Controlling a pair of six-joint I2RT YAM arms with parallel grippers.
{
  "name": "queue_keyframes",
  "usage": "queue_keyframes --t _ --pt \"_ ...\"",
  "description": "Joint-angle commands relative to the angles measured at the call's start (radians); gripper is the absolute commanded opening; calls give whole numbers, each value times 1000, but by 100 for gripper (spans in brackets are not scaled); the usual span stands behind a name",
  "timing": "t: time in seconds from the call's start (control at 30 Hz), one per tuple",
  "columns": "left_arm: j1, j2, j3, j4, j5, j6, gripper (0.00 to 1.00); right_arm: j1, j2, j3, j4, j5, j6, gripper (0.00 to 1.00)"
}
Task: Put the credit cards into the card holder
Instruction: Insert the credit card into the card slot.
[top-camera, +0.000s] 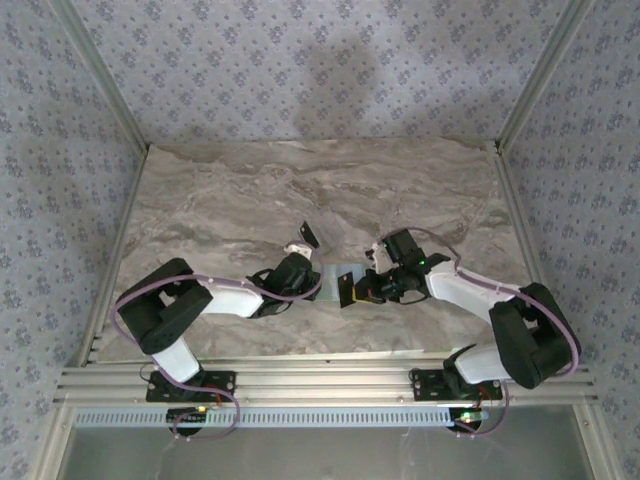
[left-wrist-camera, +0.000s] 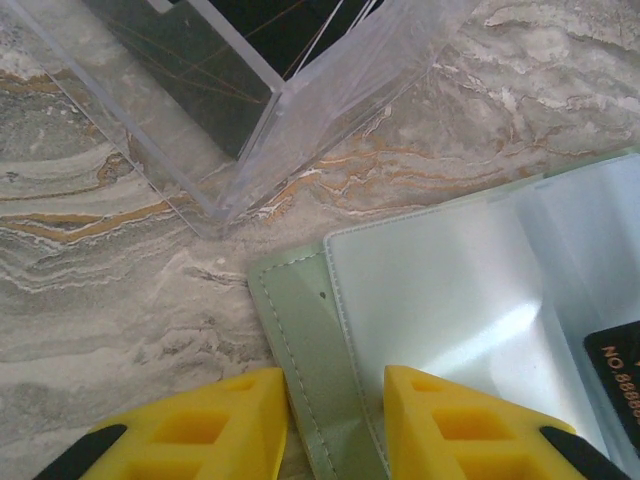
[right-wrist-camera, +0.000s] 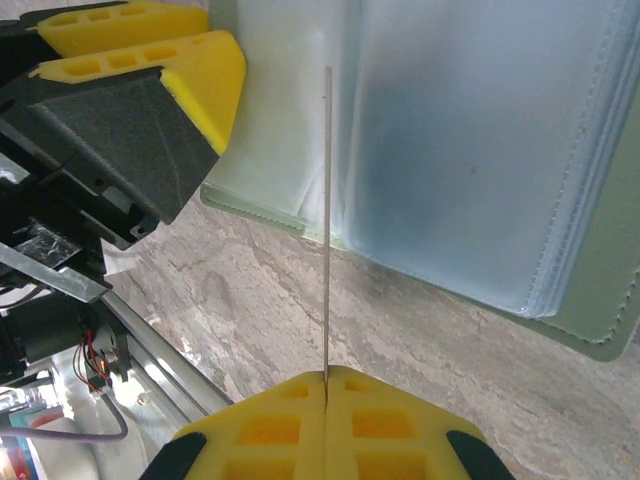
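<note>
Both arms carry white link shells with black joint housings; lilac cables loop along each arm; bases bolt to a ribbed aluminium rail at the near edge. Left gripper (left-wrist-camera: 335, 425) and right gripper (right-wrist-camera: 326, 425) have yellow fingers with recessed pockets and black backing.

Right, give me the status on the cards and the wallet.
Done: no card yet sits in the open pale green soft card holder, which the left end effector pins by its edge. In hand: the right end effector pinches a thin card edge-on at a clear sleeve. Left: sliding it in.
</note>
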Motion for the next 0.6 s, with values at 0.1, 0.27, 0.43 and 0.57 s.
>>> queue_keyframes --t 0.1,0.27,0.43,0.57 --pt "4 79 -45 -156 38 9 31 2 71 50 -19 -34 -37 0" --pt "4 64 -52 -163 21 10 31 0 93 43 -2 -39 -36 0" --pt "4 57 -57 -161 16 12 30 -2 99 45 11 -47 -32 0" --pt "4 53 -64 -156 16 10 30 -2 129 56 34 -50 -36 0"
